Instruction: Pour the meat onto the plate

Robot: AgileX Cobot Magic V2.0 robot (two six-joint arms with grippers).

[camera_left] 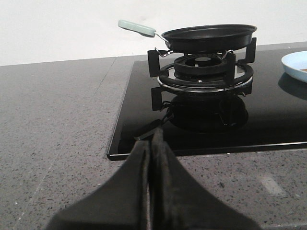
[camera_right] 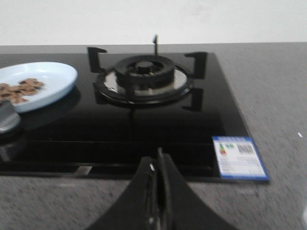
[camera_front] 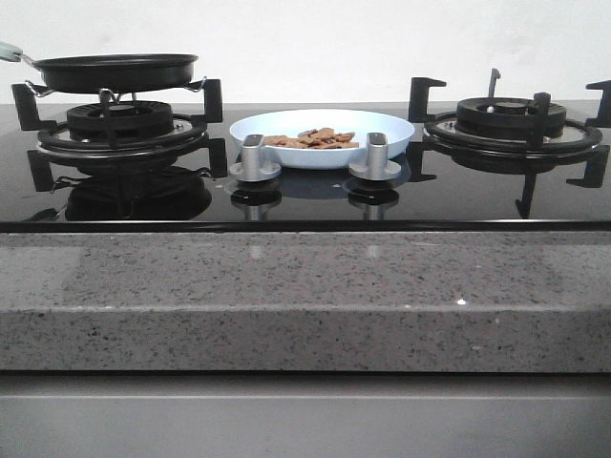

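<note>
The pale blue plate [camera_front: 377,129] rests on the black glass hob between the two burners, and a heap of light-brown meat [camera_front: 312,139] lies in it. The right wrist view catches the plate [camera_right: 53,76] and the meat [camera_right: 19,89] at its edge; the left wrist view shows only a sliver of the plate [camera_left: 295,64]. A black frying pan [camera_front: 116,71] with a pale green handle [camera_left: 135,28] sits on the left burner. My left gripper [camera_left: 152,139] is shut with nothing in it, low over the counter near the hob's front left corner. Shut and empty too, my right gripper [camera_right: 158,160] hovers at the hob's front right edge. Neither gripper appears in the front view.
Two silver knobs [camera_front: 255,158] [camera_front: 377,156] stand in front of the plate. The right burner [camera_front: 512,119] carries nothing. A blue and white label [camera_right: 239,156] sticks to the hob's front right corner. Speckled grey stone counter [camera_front: 305,286] surrounds the hob.
</note>
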